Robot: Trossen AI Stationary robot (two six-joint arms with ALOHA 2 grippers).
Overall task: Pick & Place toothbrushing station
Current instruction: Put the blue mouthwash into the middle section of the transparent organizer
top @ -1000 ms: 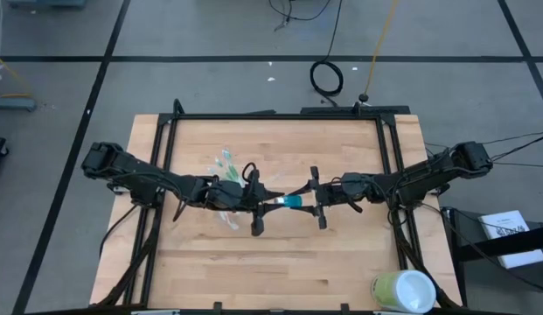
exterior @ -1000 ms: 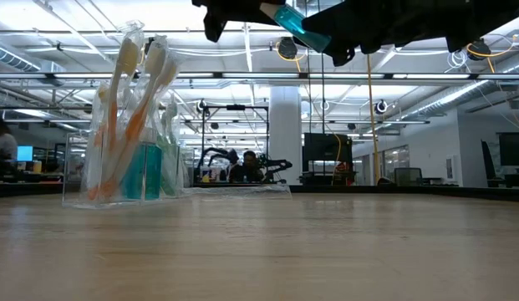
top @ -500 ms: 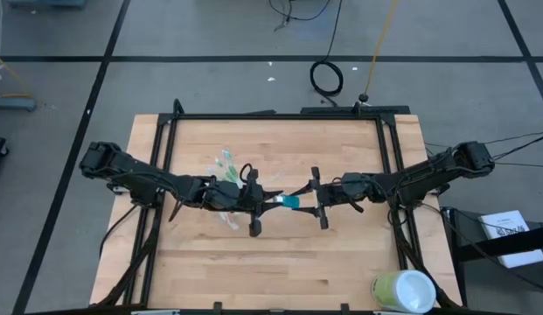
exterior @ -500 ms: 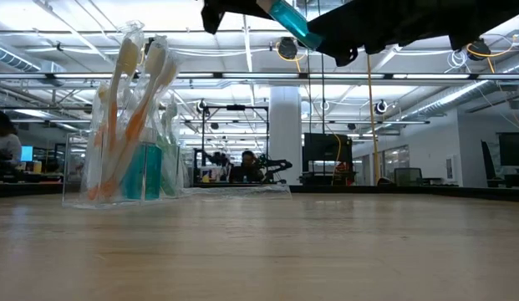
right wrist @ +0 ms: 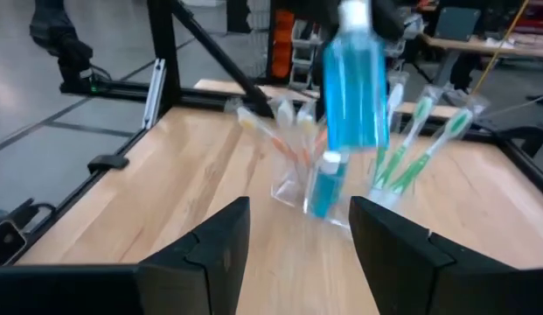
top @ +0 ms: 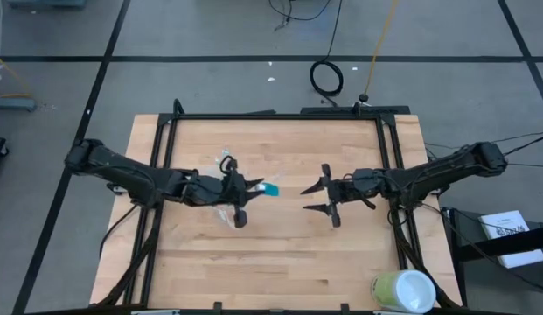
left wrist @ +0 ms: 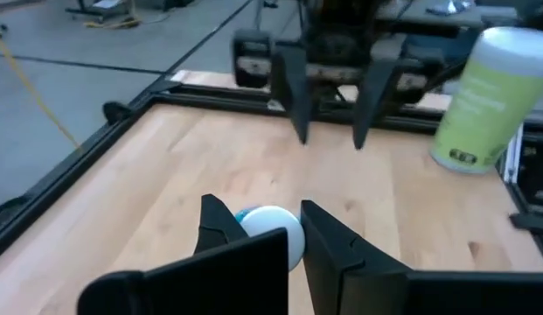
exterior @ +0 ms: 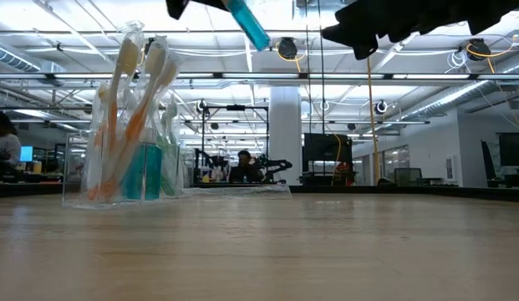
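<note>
One blue tube (top: 272, 187) is clenched by its cap end in the left gripper (top: 250, 186), mid-frame in the high view, above the table near the clear cup (exterior: 129, 167). Right gripper (top: 316, 197) hangs released, centre-right. Risk: thin grip, tube could slip or knock the toothbrushes (exterior: 150, 75) on lowering.

Grey tiled floor (top: 61, 96); white pillar (exterior: 285, 134); ceiling striplights (exterior: 75, 38).

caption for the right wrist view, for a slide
Left gripper holds a blue tube above the clear cup of toothbrushes.
</note>
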